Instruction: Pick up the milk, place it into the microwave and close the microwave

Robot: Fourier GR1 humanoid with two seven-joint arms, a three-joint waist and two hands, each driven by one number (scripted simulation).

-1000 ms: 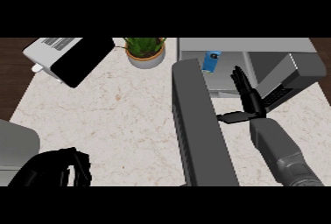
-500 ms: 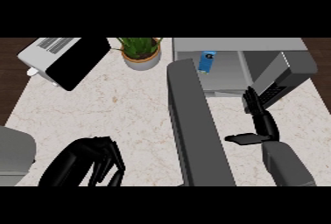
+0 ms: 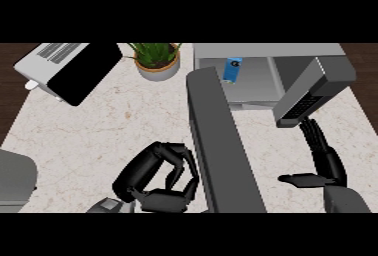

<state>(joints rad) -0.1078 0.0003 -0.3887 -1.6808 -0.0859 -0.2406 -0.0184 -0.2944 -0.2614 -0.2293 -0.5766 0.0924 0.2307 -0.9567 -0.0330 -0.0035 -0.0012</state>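
Two black hands show at the near edge of the head view. The left hand (image 3: 161,180) sits low on the pale marbled counter (image 3: 111,130), just beside the left face of the open microwave door (image 3: 221,150); its fingers are curled inward and nothing can be seen held in them. The right hand (image 3: 322,165) is on the other side of the door, fingers straight and pointing away from the robot, thumb spread out to the left, holding nothing; its fingertips reach up close under the dark grey keypad panel of the microwave at the right.

The microwave door is a long dark grey slab running from the near edge up toward the microwave (image 3: 255,75), standing open between the two hands. At the far left near edge, a grey rounded object (image 3: 16,182) is cut off by the frame.

Farther back, the milk (image 3: 232,70), a small blue carton, stands upright inside the microwave's light grey cavity, near its left front corner and just past the top end of the door. It is well apart from both hands.

At the far end of the counter, a potted plant (image 3: 156,62) with green leaves sits just left of the microwave, and a white and black toaster (image 3: 66,70) lies at an angle in the far left corner.
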